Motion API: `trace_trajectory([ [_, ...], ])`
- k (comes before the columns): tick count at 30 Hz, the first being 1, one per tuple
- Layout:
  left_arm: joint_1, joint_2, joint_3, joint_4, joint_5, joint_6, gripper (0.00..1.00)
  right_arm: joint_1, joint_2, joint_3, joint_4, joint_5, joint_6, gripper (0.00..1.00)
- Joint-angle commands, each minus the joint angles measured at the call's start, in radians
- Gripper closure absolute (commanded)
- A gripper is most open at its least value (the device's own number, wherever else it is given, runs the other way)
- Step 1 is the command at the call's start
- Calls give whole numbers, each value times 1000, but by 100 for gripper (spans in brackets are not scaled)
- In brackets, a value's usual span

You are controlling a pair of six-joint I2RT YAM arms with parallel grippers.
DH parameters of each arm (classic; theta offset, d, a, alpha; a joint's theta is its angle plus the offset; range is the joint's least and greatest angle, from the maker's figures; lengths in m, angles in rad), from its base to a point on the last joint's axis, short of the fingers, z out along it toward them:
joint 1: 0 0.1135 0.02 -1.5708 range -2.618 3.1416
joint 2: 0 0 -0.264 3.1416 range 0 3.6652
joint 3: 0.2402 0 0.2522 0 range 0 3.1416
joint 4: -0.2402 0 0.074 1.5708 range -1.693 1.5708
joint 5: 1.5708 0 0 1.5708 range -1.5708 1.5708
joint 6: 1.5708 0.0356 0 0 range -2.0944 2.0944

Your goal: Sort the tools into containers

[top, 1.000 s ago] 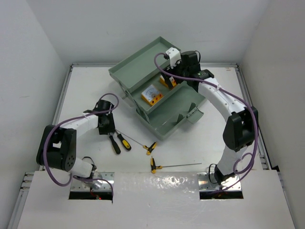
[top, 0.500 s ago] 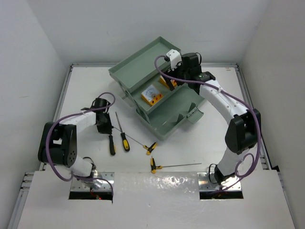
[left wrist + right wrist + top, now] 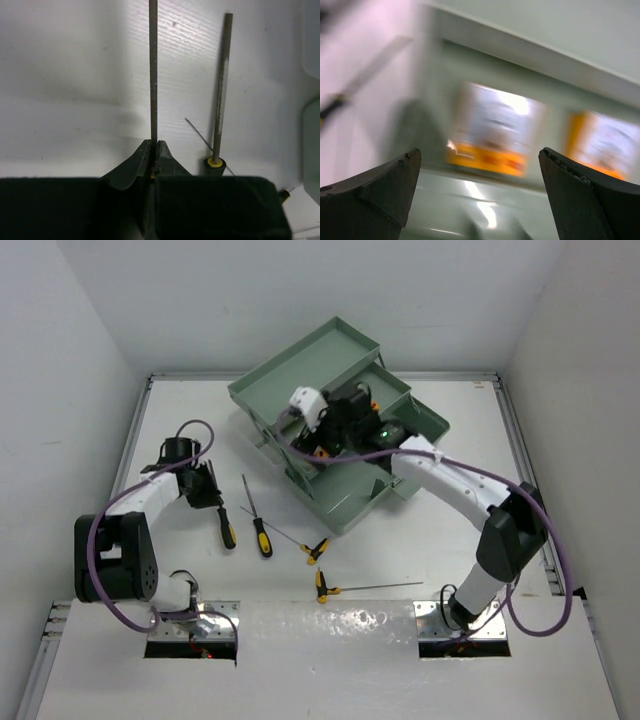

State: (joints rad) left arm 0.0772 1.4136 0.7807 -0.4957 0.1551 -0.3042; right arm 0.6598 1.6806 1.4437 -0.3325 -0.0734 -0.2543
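My left gripper (image 3: pixel 207 492) (image 3: pixel 152 145) is shut on the shaft of a black-handled screwdriver (image 3: pixel 227 531) (image 3: pixel 153 75), close to its handle, low over the table. A yellow-black screwdriver (image 3: pixel 261 537) (image 3: pixel 220 90) lies just right of it. Two T-handle keys (image 3: pixel 318 550) (image 3: pixel 322 583) lie nearer the front. My right gripper (image 3: pixel 330 435) (image 3: pixel 480 151) is open and empty above the green toolbox trays (image 3: pixel 310 365). Two orange meters (image 3: pixel 490 135) (image 3: pixel 602 145) lie in a tray below it, blurred. In the top view the arm hides most of them.
The toolbox's lowest tray (image 3: pixel 350 502) faces the front, with its pale green flap (image 3: pixel 403 483) at the right. White walls close in the table at left, back and right. One T-key's thin shaft (image 3: pixel 385 586) reaches far to the right.
My left gripper moved left and back, taking the black screwdriver away from the yellow-black one. My right arm swung left from the box's back right corner to over its middle trays.
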Motion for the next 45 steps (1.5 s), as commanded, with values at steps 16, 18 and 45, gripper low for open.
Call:
trace_trajectory([
  [16,168,-128,349,-127,198,131,100,354,-56,-111,305,-13,122,1],
  [18,167,-119,417,-106,265,178,100,354,-102,-134,282,24,102,1],
  [45,-514,734,1505,60,-281,726,100,316,-410,-606,286,299,116,1],
])
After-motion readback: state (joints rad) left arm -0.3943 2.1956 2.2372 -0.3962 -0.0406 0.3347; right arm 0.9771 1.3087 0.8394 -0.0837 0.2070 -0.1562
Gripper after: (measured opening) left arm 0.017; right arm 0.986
